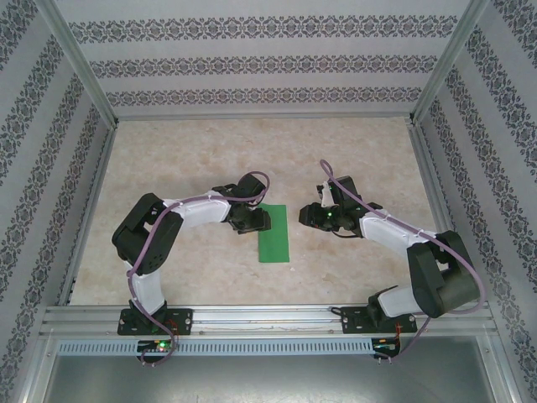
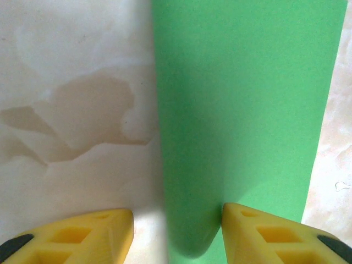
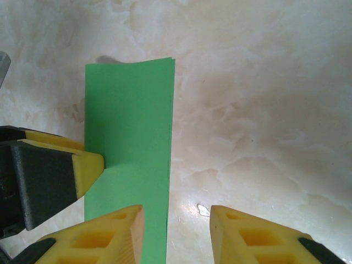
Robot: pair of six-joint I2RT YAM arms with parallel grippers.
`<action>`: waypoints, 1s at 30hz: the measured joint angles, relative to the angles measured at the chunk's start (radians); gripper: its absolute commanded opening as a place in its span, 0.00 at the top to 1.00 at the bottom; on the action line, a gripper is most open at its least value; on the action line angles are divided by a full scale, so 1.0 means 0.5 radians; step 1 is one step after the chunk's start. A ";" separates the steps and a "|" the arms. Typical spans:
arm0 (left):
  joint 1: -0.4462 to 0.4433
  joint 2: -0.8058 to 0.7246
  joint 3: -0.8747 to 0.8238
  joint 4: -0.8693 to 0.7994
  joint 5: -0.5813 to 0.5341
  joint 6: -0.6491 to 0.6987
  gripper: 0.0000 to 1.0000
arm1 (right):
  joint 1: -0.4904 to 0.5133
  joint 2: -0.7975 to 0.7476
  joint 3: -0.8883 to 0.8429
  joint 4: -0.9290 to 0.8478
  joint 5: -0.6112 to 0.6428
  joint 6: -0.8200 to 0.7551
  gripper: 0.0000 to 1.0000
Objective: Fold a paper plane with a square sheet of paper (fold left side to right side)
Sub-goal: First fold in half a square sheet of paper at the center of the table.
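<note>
The square sheet of paper (image 1: 273, 233) is bright green and lies flat mid-table, folded in half into a narrow strip, not a paper plane shape. My left gripper (image 1: 252, 220) stands open at the strip's upper left. In the left wrist view the gripper (image 2: 177, 231) straddles the folded edge of the sheet (image 2: 242, 99), one fingertip (image 2: 258, 231) over the green and the other over bare table. My right gripper (image 1: 310, 217) is open just right of the strip. In the right wrist view it (image 3: 177, 225) spans the doubled free edge of the sheet (image 3: 132, 121).
The marbled tabletop (image 1: 193, 159) is fenced by aluminium rails (image 1: 252, 315) and patterned walls. A small white fleck (image 3: 202, 209) lies between my right fingers. The left gripper's yellow fingertip (image 3: 88, 164) touches the strip's left side. A brownish stain (image 2: 82, 118) marks the table.
</note>
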 measured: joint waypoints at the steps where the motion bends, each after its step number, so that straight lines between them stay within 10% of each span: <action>1: -0.001 0.002 0.006 -0.008 -0.001 0.001 0.51 | 0.000 0.000 0.000 0.000 -0.002 0.001 0.63; 30: -0.024 0.020 0.040 -0.054 -0.051 0.024 0.51 | 0.031 0.047 0.000 0.018 -0.049 0.002 0.68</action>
